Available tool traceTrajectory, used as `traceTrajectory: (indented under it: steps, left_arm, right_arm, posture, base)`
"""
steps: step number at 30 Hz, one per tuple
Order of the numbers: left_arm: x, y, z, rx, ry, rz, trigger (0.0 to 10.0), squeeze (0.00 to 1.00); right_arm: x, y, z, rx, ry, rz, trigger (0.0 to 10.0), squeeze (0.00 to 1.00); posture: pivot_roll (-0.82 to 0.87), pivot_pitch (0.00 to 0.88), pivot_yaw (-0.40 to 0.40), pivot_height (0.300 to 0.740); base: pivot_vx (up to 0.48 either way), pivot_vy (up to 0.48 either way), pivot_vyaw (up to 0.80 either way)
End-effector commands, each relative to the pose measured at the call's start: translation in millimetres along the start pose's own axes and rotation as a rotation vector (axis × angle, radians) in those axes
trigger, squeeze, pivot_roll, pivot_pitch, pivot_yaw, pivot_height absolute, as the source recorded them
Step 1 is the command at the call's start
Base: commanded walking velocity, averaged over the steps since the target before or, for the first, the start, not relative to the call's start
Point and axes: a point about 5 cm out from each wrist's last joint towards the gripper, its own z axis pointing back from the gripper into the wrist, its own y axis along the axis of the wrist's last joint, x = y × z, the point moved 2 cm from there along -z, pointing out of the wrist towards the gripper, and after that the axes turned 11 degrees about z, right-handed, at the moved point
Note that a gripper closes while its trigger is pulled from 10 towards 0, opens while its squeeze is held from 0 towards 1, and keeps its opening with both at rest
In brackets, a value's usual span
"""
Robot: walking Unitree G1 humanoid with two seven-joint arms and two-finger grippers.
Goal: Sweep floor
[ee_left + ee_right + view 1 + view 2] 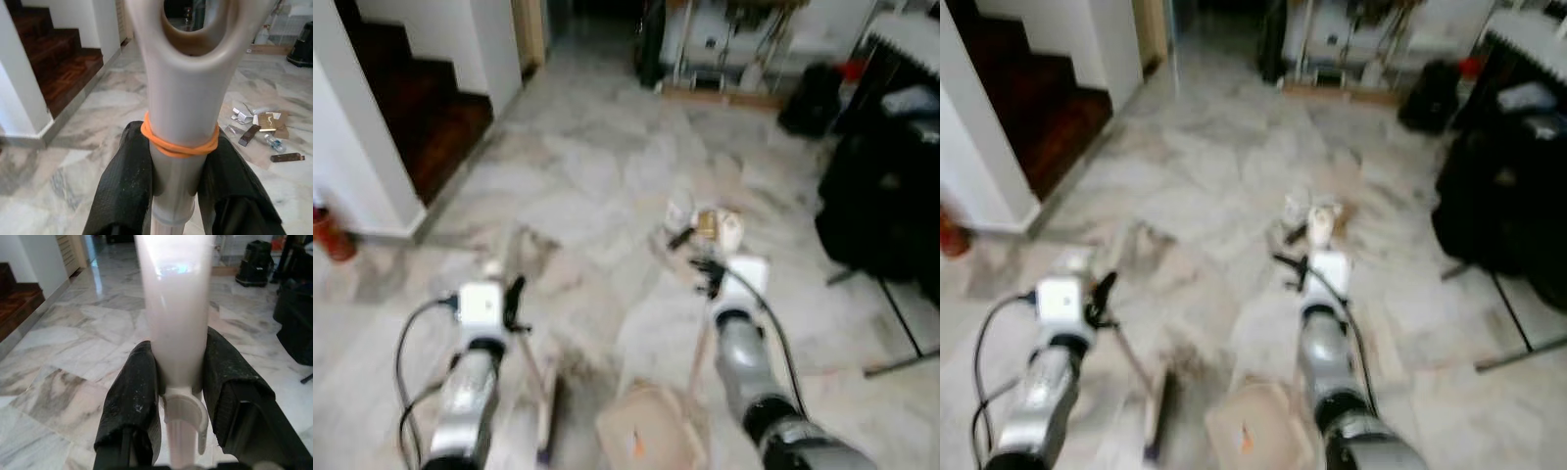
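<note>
Up at 12 o'clock on the marble floor [607, 166] the litter pile [261, 129] sits unswept, so basically nothing's done, with left gripper [178, 188] pinching the broom handle [183, 98] and right gripper [181, 406] clamped on the dustpan handle [176, 308], dustpan [646, 431] at 6

Grey-veined white marble floor [597, 176]; dark reddish-brown wooden stair steps [63, 63]; orange rubber band [178, 144] around beige plastic broom handle [183, 98]; pale pink dustpan handle [176, 308]; black textured gripper fingers [132, 406].
</note>
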Motion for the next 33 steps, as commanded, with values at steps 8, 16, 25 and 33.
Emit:
traceTrajectory:
  steps: [8,16,25,33]
  left_arm:
    - [10.7,8.0,-5.1,0.035,-0.032,-0.002,10.0,0.0]
    - [10.6,8.1,-5.1,0.035,-0.032,-0.003,10.0,0.0]
    - [10.1,8.3,-5.5,0.034,-0.033,-0.004,10.0,0.0]
    - [10.8,7.7,-5.3,0.033,-0.037,-0.005,10.0,0.0]
  right_arm:
    - [13.3,7.5,-4.3,0.032,-0.048,-0.018,10.0,0.0]
    - [12.6,7.6,-4.2,0.032,-0.048,-0.02,10.0,0.0]
    - [11.9,7.5,-4.2,0.031,-0.049,-0.019,10.0,0.0]
    - [11.9,6.7,-3.8,0.028,-0.049,-0.02,10.0,0.0]
  posture:
    - [0.07,0.01,-0.043,0.74]
    - [0.07,0.012,-0.043,0.74]
    - [0.07,0.01,-0.039,0.74]
    - [0.07,0.0,-0.037,0.74]
  base:
    - [0.305,0.0,0.0]
    - [0.306,0.0,0.0]
    - [0.307,0.0,0.0]
    - [0.307,0.0,0.0]
